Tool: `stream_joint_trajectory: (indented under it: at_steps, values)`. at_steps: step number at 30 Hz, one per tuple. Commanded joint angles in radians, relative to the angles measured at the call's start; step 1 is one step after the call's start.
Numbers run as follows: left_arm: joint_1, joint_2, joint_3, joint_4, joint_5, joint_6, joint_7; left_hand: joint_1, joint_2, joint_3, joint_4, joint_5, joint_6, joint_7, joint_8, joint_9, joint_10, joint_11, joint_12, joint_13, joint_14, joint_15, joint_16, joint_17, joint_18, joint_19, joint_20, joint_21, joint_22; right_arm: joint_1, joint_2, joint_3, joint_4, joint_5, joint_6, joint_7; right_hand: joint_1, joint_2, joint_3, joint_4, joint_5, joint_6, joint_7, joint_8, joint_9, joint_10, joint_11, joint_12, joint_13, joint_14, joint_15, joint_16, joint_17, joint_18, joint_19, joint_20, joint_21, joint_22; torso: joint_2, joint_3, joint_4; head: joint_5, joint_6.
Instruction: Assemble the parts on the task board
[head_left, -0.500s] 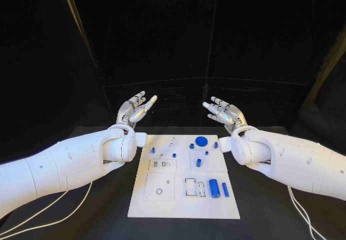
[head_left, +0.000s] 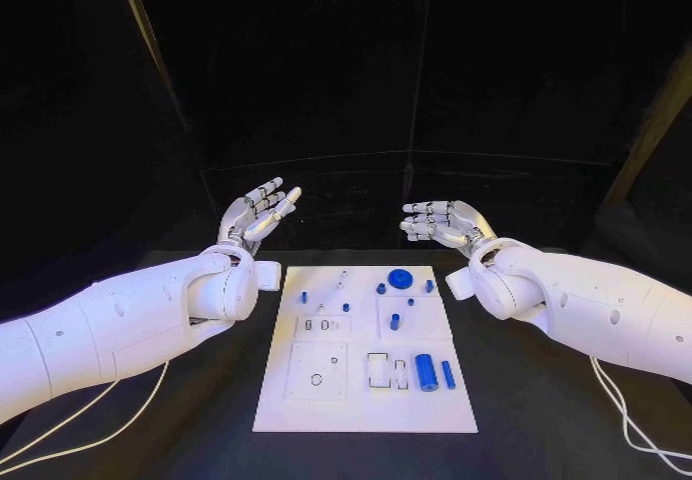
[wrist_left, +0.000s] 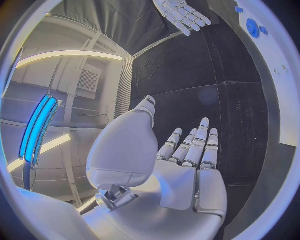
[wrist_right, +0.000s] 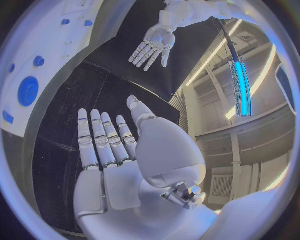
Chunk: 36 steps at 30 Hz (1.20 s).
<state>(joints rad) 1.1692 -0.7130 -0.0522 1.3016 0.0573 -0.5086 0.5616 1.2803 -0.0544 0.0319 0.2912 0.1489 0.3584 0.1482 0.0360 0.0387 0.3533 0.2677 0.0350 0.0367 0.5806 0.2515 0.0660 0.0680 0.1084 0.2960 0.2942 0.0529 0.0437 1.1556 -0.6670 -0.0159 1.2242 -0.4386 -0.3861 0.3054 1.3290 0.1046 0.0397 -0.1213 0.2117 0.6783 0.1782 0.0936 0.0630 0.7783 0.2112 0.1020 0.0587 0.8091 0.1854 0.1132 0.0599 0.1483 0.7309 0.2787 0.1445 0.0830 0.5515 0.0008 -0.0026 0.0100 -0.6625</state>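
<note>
**Both hands empty above the board; assembly not begun**

While the black table (head_left: 548, 420) carries the whole layout, nothing on it is being handled at this moment. The task board (head_left: 366, 420) lies flat at the middle of the table, between the two white arms, its long side running away from the robot; that placement looks meant to put every part within reach of either hand.

The left hand (head_left: 257, 218) is raised beyond the board's far left corner, palm turned inward, fingers (wrist_left: 190, 147) straight and apart, holding nothing. The right hand (head_left: 444, 222) is raised beyond the far right corner, fingers (wrist_right: 103, 140) likewise extended and empty. Both stand well apart from the board, which I judge to be a ready posture before any reach.

On the board, the round blue disc (head_left: 400, 278) sits near the far edge. A thick blue cylinder (head_left: 426, 371) lies on its side in the near right area, with a thinner blue pin (head_left: 447, 374) just beside it. Smaller blue pieces are scattered across the far half; their seating cannot be told.
</note>
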Motion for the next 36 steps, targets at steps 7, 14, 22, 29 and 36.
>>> stream_joint_trajectory:
  at_steps: [7,14,22,29,36]
  values:
    - [0.004,-0.056,0.001,0.08,0.002,0.055,0.039,0.062,0.035,-0.01,-0.027,-0.002,0.238,0.131,0.044,0.02,0.429,-0.03,0.083,0.031,0.278,-0.051,0.088,0.033,0.053,0.408,-0.005,0.132,0.058,0.042,-0.003,0.001,0.002,-0.412,-0.011,-0.107,0.0,-0.026,0.103,-0.122,-0.013,0.306,0.016,0.014,0.005,0.346,-0.076,0.003,0.006,0.411,-0.107,0.055,0.024,0.036,0.302,-0.092,0.14,0.039,0.043,0.0007,-0.0055,-0.004,0.017]
    - [0.006,-0.112,0.001,0.173,0.002,0.067,0.04,0.087,0.057,-0.037,-0.059,-0.002,0.463,0.103,0.089,0.03,0.535,-0.065,0.105,0.029,0.454,-0.102,0.145,0.07,0.077,0.577,-0.032,0.197,0.074,0.079,-0.002,0.002,0.015,-0.675,0.048,-0.191,-0.003,-0.051,0.117,-0.157,0.001,0.367,-0.009,0.014,0.007,0.443,-0.116,-0.003,0.011,0.602,-0.168,0.14,0.088,0.034,0.436,-0.163,0.279,0.11,0.088,-0.0017,-0.0034,-0.007,0.033]
    - [0.009,-0.164,0.002,0.278,0.002,0.102,0.036,0.105,0.073,-0.05,-0.084,-0.002,0.517,0.088,0.1,0.029,0.594,-0.084,0.114,0.032,0.522,-0.123,0.152,0.108,0.076,0.642,-0.054,0.206,0.069,0.097,0.012,0.003,0.034,-0.96,0.14,-0.303,-0.026,-0.077,0.125,-0.161,0.001,0.381,-0.023,-0.011,0.004,0.474,-0.139,-0.026,0.014,0.703,-0.202,0.388,0.249,0.032,0.515,-0.205,0.459,0.215,0.139,-0.0078,0.006,-0.019,0.052]
    - [0.022,-0.187,0.003,0.335,0.002,0.118,0.033,0.107,0.075,-0.052,-0.088,-0.001,0.523,0.085,0.1,0.029,0.601,-0.086,0.114,0.032,0.524,-0.125,0.149,0.113,0.076,0.645,-0.056,0.204,0.067,0.102,0.03,0.003,0.042,-1.124,0.201,-0.376,-0.059,-0.095,0.148,-0.159,-0.009,0.354,-0.023,-0.029,0.004,0.414,-0.131,-0.036,0.012,0.696,-0.199,0.662,0.485,0.031,0.524,-0.201,0.568,0.282,0.167,-0.0069,0.0102,-0.024,0.056]
    - [0.028,-0.197,0.003,0.368,0.002,0.125,0.031,0.107,0.075,-0.052,-0.088,-0.002,0.523,0.085,0.1,0.029,0.602,-0.086,0.114,0.032,0.524,-0.125,0.148,0.113,0.076,0.645,-0.056,0.204,0.067,0.109,0.04,0.004,0.054,-1.188,0.242,-0.41,-0.075,-0.102,0.166,-0.155,-0.017,0.327,-0.026,-0.028,0.005,0.393,-0.131,-0.035,0.013,0.698,-0.197,0.864,0.701,0.032,0.518,-0.193,0.643,0.329,0.19,-0.009,0.0073,-0.026,0.061]
